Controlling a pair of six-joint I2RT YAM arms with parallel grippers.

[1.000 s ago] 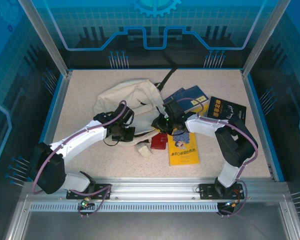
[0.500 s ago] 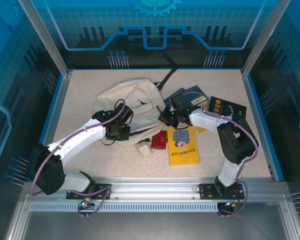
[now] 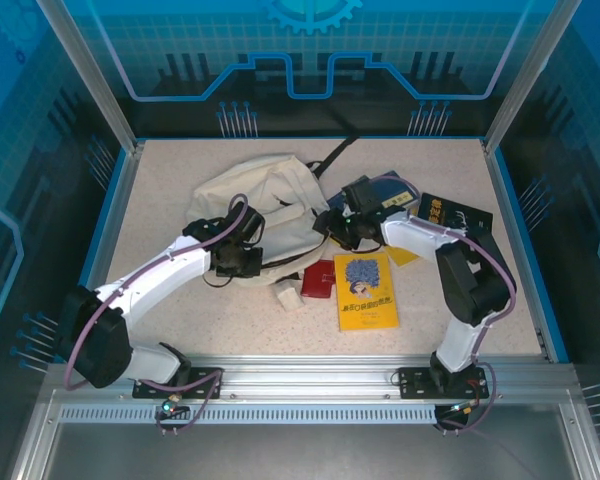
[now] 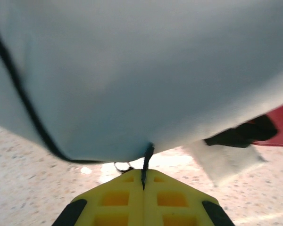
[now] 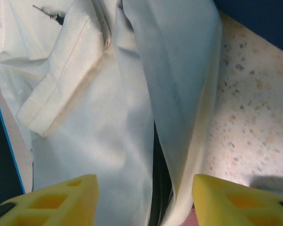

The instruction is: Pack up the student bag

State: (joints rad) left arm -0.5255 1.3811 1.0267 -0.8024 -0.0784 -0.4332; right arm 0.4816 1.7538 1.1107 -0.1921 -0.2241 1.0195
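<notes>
Right pincer (image 3: 331,229) farther back over student bag (image 3: 250,195), jaws wider.

Left wrist view: the student bag (image 4: 141,70) is blurred, and the right edge cuts off a red item (image 4: 280,128).

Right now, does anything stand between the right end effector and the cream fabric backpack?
Nothing visible does. The right end effector hangs open directly over the cream fabric backpack, and the folded cloth lies right between its yellow fingers.
</notes>
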